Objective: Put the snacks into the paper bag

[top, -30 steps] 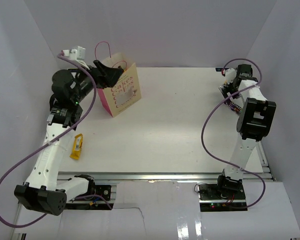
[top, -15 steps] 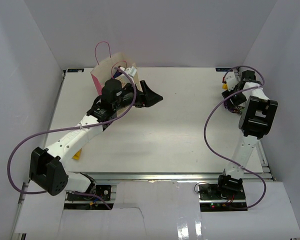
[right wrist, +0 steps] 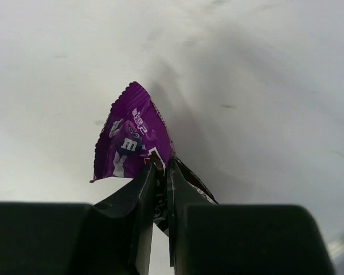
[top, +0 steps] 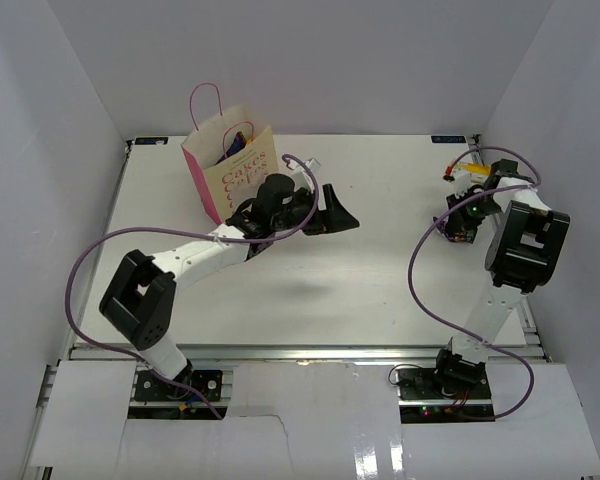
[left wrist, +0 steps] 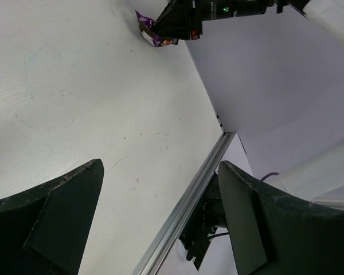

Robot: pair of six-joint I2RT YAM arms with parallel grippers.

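Pinching a small purple packet (right wrist: pixel 132 137) by its middle, the right gripper (right wrist: pixel 160 175) has its jaws drawn narrow on the wrapper, low over the far right side of the table (top: pixel 380 280). The left gripper (left wrist: pixel 159 166) hangs wide open, holding nothing, above the table's middle, just right of the paper bag (top: pixel 242 180), which stands upright at the far left.

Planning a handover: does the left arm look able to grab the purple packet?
Probably not yet: the right gripper is shut on the purple packet, far from the open left gripper.
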